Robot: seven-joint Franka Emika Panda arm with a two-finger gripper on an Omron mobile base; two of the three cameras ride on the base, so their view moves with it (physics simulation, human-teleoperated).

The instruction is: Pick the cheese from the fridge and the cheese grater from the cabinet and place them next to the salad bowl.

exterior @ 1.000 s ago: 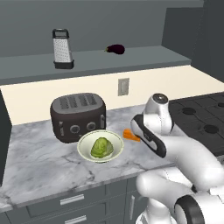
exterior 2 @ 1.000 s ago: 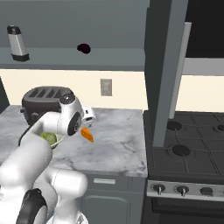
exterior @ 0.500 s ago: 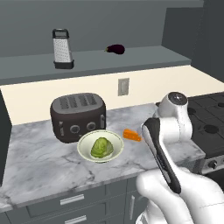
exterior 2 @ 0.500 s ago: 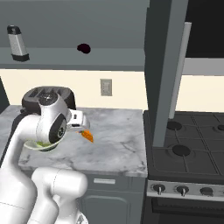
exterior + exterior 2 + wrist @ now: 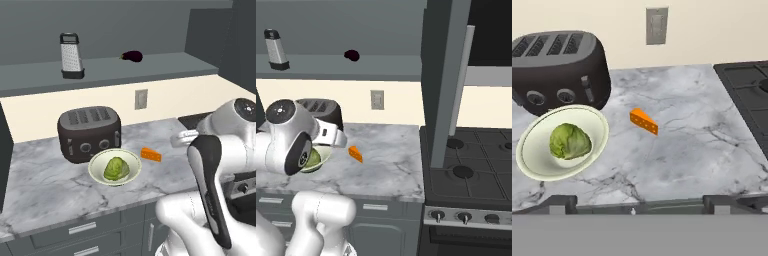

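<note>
An orange cheese wedge [image 5: 150, 154] lies on the marble table [image 5: 45, 185] just beside the salad bowl [image 5: 114, 167] of lettuce, in front of a dark toaster [image 5: 89, 133], so that half looks done; the cheese grater [image 5: 71, 55] stands on the cabinet shelf [image 5: 165, 64], not yet fetched. Since a second ago the white arm has lifted back from the cheese; its fingers [image 5: 639, 204] are spread wide, holding nothing.

Marble counter [image 5: 45, 187] carries toaster [image 5: 89, 132], salad bowl [image 5: 97, 169], cheese [image 5: 151, 155].
</note>
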